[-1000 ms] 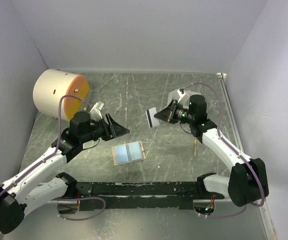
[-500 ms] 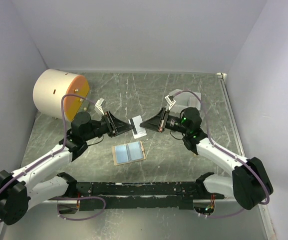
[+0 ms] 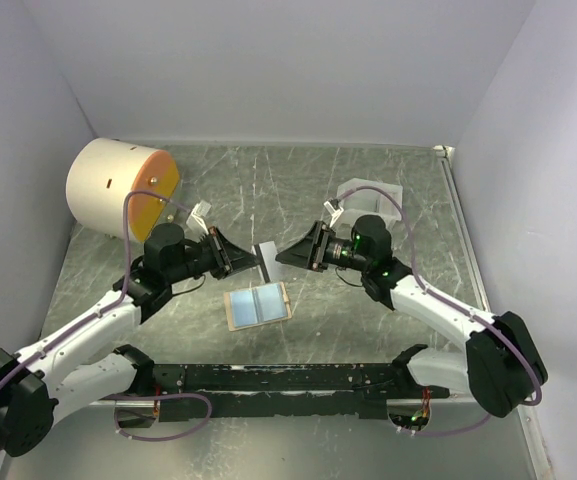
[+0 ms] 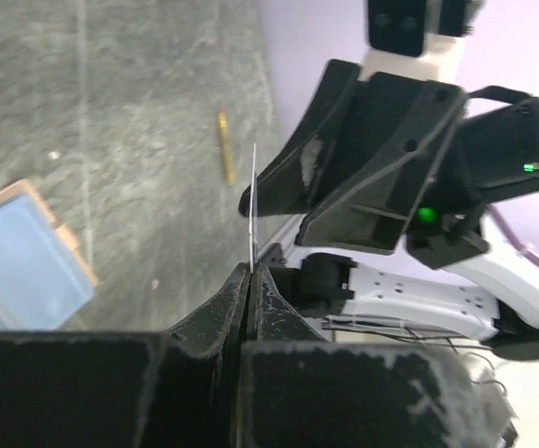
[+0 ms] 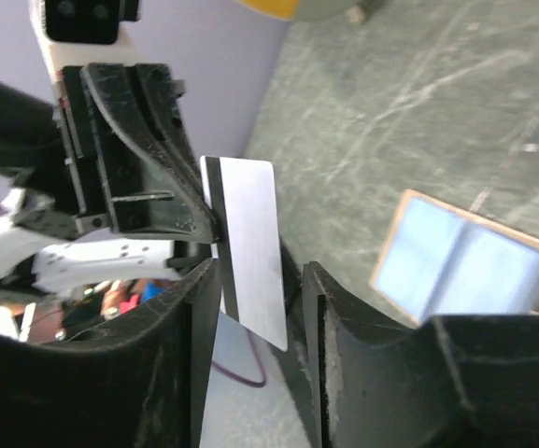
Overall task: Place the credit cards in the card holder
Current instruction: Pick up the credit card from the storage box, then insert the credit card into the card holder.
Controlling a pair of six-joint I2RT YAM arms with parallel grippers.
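Your left gripper (image 4: 250,271) has its fingers pressed together on one long edge of a credit card (image 5: 248,233), holding it in the air above the bench (image 3: 338,300). In the left wrist view the card shows only as a thin pale line rising from between the fingertips. In the right wrist view you see its flat grey face, with a dark stripe along one long edge.

Your right gripper (image 5: 260,269) faces the left one, tip to tip, with its fingers spread. The free part of the card lies in the gap between them. You cannot tell from these views whether either finger touches it.

The card holder (image 3: 258,304) lies open and flat on the bench just below the two grippers, nearer the arm bases, its pale blue pockets facing up. No card shows in it.

A big cream cylinder (image 3: 118,185) with an orange face sits at the far left. A white tray (image 3: 378,190) sits behind the right arm, and a small yellow stick (image 4: 224,147) lies on the bench.
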